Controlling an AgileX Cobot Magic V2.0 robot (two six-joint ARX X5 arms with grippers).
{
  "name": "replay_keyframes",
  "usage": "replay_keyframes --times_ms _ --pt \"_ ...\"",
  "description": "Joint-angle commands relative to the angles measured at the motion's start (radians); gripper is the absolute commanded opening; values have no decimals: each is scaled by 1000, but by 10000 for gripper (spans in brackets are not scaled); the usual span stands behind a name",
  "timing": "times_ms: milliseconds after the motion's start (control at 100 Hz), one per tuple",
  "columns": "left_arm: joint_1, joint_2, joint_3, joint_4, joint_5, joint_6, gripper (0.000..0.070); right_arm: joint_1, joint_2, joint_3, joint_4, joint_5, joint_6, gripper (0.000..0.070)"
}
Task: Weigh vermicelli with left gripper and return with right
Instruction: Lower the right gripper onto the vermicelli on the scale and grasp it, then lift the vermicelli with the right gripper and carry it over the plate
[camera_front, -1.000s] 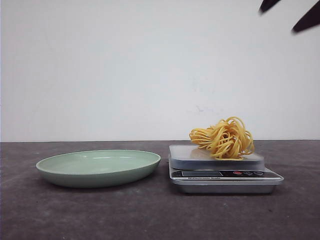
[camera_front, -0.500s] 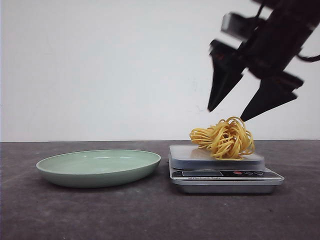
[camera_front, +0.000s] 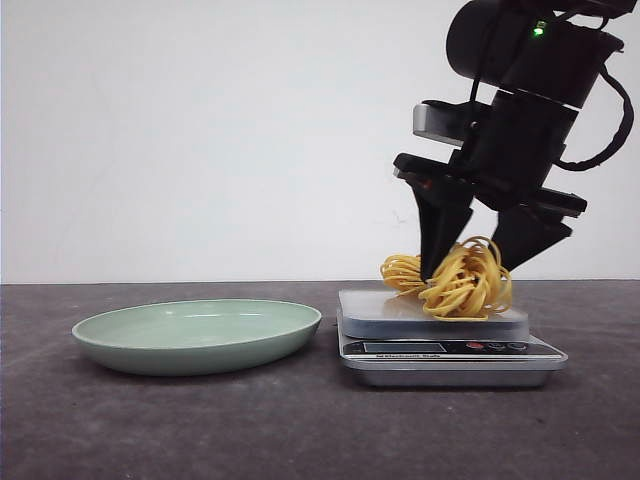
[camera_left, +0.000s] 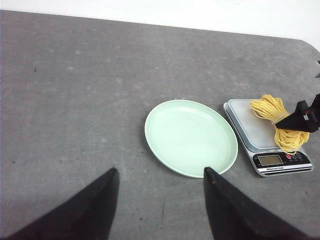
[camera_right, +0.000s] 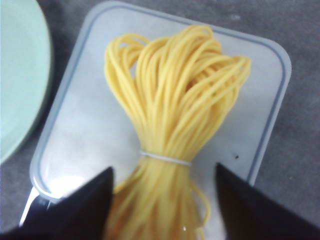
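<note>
The small bundle of looped yellow-orange vermicelli (camera_front: 452, 278) lies on the pale grey platform of a flat silver kitchen scale (camera_front: 440, 335), toward the platform's right side in the front view. In the right wrist view the strands (camera_right: 175, 125) are cinched by a thin pale band (camera_right: 165, 158) and fan out into loops across the platform (camera_right: 75, 130).

The black right gripper (camera_front: 480, 262) is down over the bundle with its fingers spread apart, one finger (camera_front: 440, 225) on the bundle's left side and the other (camera_front: 528, 232) on its right, so the vermicelli sits between them. The tips reach down against the strands, touching them.

Just left of the scale, apart from it, a shallow round pale green plate (camera_front: 150, 350) rests on the dark grey tabletop (camera_front: 200, 430).

The black left gripper (camera_left: 160, 200) hangs well above the table with its fingers wide apart, gripping nothing, the plate (camera_left: 172, 120) beneath and beyond it.
</note>
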Motion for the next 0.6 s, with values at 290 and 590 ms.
replay_keyframes --times_ms 290,590 --pt "-8 3 10 8 -4 10 311 62 -5 29 23 62 26 0" --pt "-8 3 10 20 -4 10 311 202 -35 206 55 -29 71 0"
